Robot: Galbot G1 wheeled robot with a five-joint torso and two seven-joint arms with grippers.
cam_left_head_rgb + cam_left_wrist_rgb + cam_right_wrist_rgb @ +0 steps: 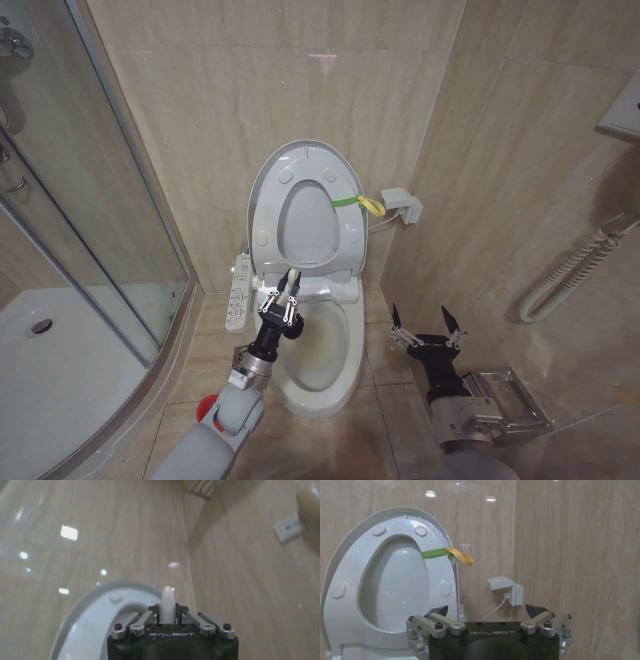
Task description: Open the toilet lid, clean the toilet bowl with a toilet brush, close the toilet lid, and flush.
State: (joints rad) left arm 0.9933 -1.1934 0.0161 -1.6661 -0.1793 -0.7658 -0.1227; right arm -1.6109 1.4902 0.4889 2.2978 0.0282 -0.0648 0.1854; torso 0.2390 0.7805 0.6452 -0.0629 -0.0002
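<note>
Gripping the thin white toilet brush (291, 277) handle over the white ceramic toilet bowl (335, 350), the left gripper (284, 303) scrubs; glossy white toilet lid (268, 190) up; right gripper (426, 334) wide, idle beside. Closing, flushing remain.

The floor (390, 415) is laid with glossy beige-brown tiles and takes up the lower middle of the head view. The toilet bowl (322, 350) stands directly on it at the centre, its base against the back wall. In the lower left, a white shower tray (60, 370) with a round drain sits on the floor behind a curved glass screen. A small red round cup (205, 407) rests on the tiles at the bottom, just left of the bowl, partly hidden by the left arm.
</note>
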